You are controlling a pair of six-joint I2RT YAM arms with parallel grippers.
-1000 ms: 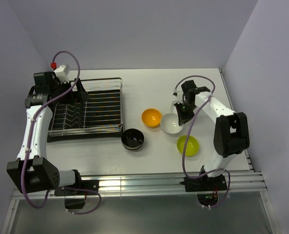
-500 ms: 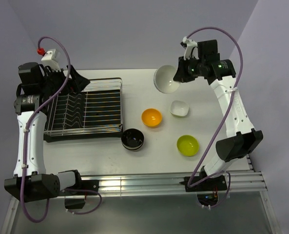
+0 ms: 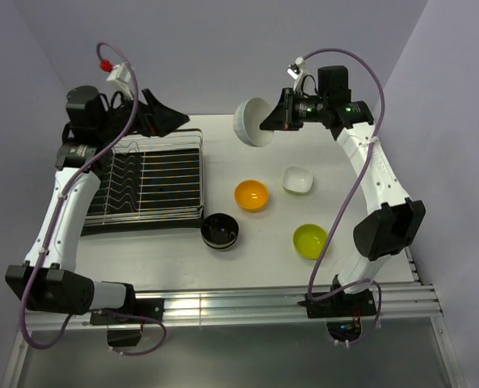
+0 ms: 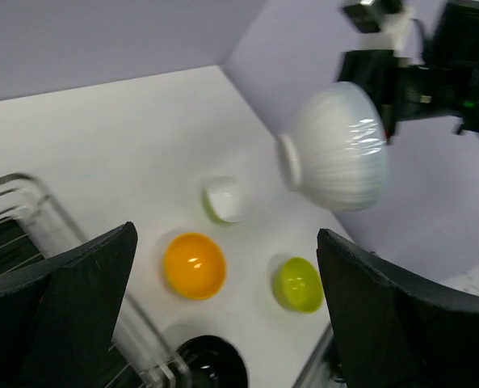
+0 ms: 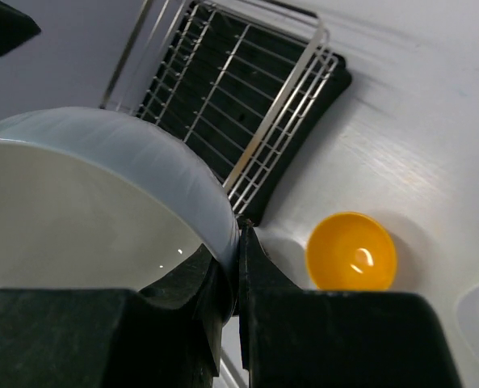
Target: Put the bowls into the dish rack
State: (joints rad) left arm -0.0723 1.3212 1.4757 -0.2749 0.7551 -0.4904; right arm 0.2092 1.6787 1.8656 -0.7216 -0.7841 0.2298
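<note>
R claw (image 5: pixel 237 271) pinches the rim of a smooth white bowl (image 3: pixel 251 123), up in the air by the far right corner of the dish rack (image 3: pixel 146 182); L claw (image 3: pixel 165 115) is wide open, empty, above the rack's far edge. Best to stand the bowl on edge & slip it slow btwn the thin shiny wires (image 3: pixel 126 186); it's round & slippery; other bowls (image 3: pixel 251 195) sit on the counter (image 3: pixel 223 158), right of the rack.

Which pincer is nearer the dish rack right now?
Left. The left pincer hovers open by the dish rack's far edge; the right pincer, shut on a white bowl, is held in the air off to the rack's right.
</note>
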